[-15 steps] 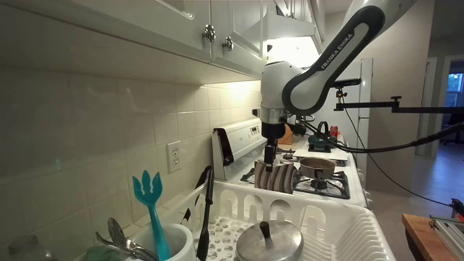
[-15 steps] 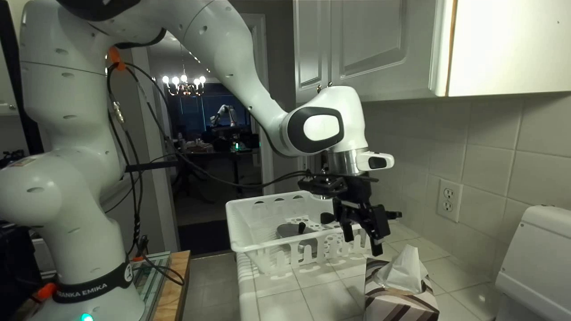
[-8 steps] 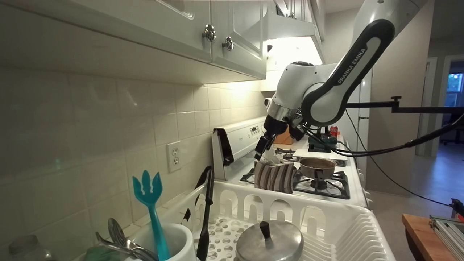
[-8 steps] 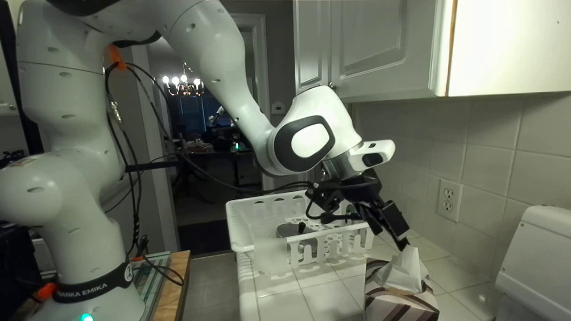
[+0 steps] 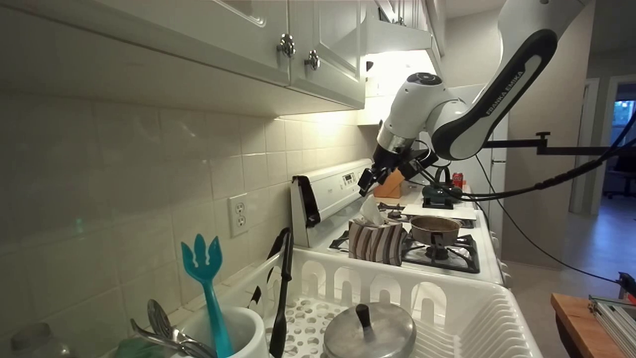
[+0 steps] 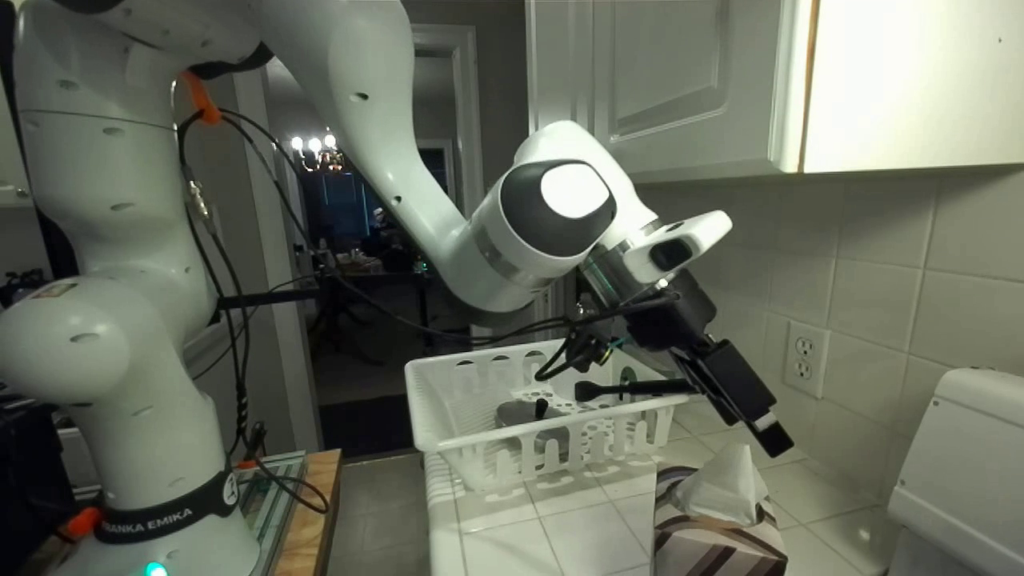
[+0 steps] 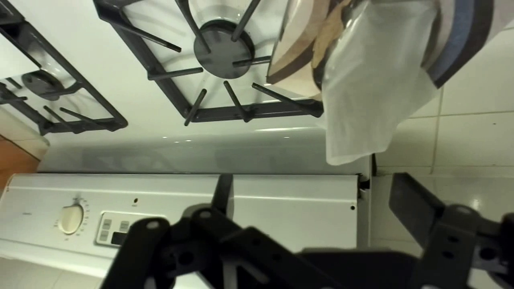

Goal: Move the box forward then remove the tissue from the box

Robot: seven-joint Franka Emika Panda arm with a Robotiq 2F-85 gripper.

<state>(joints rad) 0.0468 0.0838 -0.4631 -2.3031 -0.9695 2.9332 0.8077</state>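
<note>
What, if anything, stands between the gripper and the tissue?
Nothing visible: all three views show only a gap between the open gripper and the tissue sticking out of the box.

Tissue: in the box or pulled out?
Not pulled out: the white tissue sticks up from the striped box in both exterior views, its lower end hidden; the open end effector holds nothing.
</note>
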